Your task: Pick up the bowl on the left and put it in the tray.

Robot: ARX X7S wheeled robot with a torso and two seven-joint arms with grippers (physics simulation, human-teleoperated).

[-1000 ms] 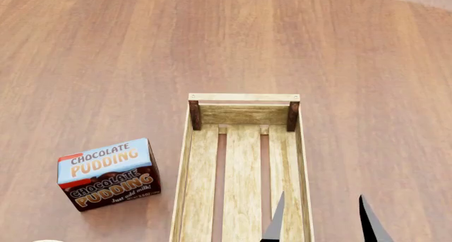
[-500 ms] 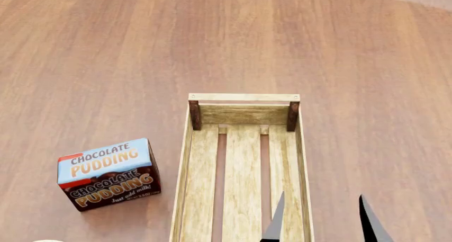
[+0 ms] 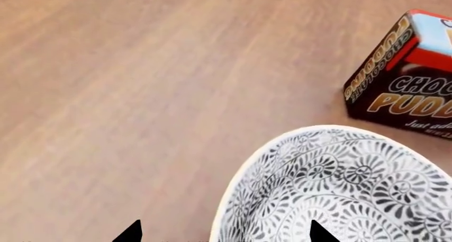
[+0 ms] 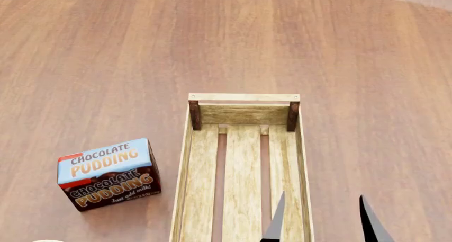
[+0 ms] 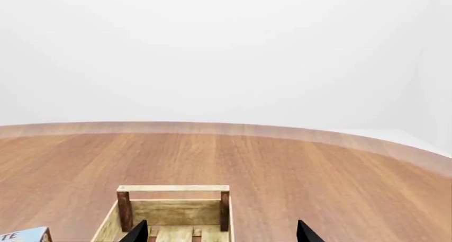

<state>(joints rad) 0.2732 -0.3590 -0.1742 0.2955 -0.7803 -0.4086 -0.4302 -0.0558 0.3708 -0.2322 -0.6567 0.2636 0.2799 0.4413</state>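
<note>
The bowl (image 3: 339, 189), white with a dense grey-blue floral pattern, fills the near part of the left wrist view. My left gripper (image 3: 224, 234) is open and straddles the bowl's rim, one fingertip (image 3: 130, 232) over the table and the other over the bowl's inside. Whether they touch it I cannot tell. In the head view only a pale sliver of the bowl (image 4: 46, 241) shows at the lower left edge. The tray (image 4: 244, 109), a light-wood slatted crate, lies in the middle with nothing in it. My right gripper (image 4: 321, 221) hangs open over the tray's near right side. The tray (image 5: 173, 210) also shows in the right wrist view, beyond my right gripper (image 5: 220, 232).
A chocolate pudding box (image 4: 109, 173) stands left of the tray, just beyond the bowl, and appears as the pudding box (image 3: 403, 93) in the left wrist view. The brown wooden table (image 4: 106, 56) stretches far ahead and to both sides.
</note>
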